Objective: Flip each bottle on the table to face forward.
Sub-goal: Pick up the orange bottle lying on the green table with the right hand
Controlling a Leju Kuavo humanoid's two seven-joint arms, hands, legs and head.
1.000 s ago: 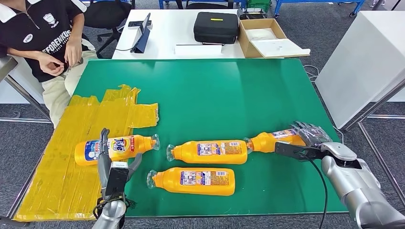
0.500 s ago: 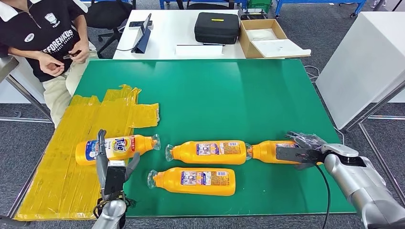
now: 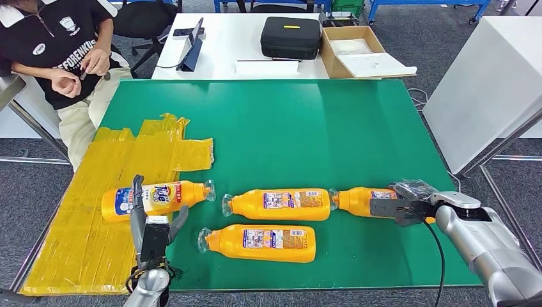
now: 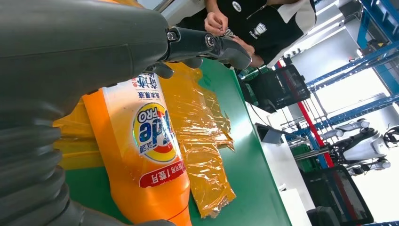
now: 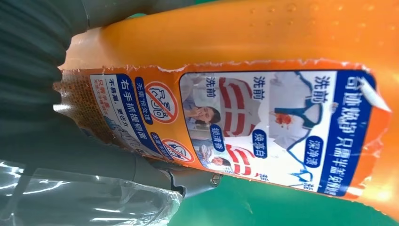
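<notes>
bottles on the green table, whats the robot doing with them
Four orange bottles lie on their sides on the green table. The right robot hand grips the rightmost bottle, whose back label faces up. The left robot hand hovers open by the leftmost bottle, which already shows its front logo. The middle bottle and the near bottle show their back labels. A person sits at the far left corner.
</notes>
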